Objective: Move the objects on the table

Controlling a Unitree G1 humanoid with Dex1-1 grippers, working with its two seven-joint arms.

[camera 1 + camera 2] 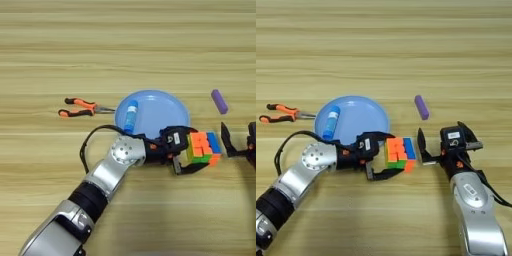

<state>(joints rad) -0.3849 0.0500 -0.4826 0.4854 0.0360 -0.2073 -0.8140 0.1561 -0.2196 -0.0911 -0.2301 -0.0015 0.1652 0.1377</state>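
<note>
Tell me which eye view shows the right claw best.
The right eye view: the right claw shows whole, with its wrist and forearm, fingers spread open just right of the puzzle cube. The left eye view catches only its fingers at the picture's right edge; the arm is cut off.

My left gripper (390,156) is closing on the multicoloured puzzle cube (400,154) beside the light blue plate (363,116), where the glue stick (331,122) lies; the purple block (422,107) lies apart.
</note>
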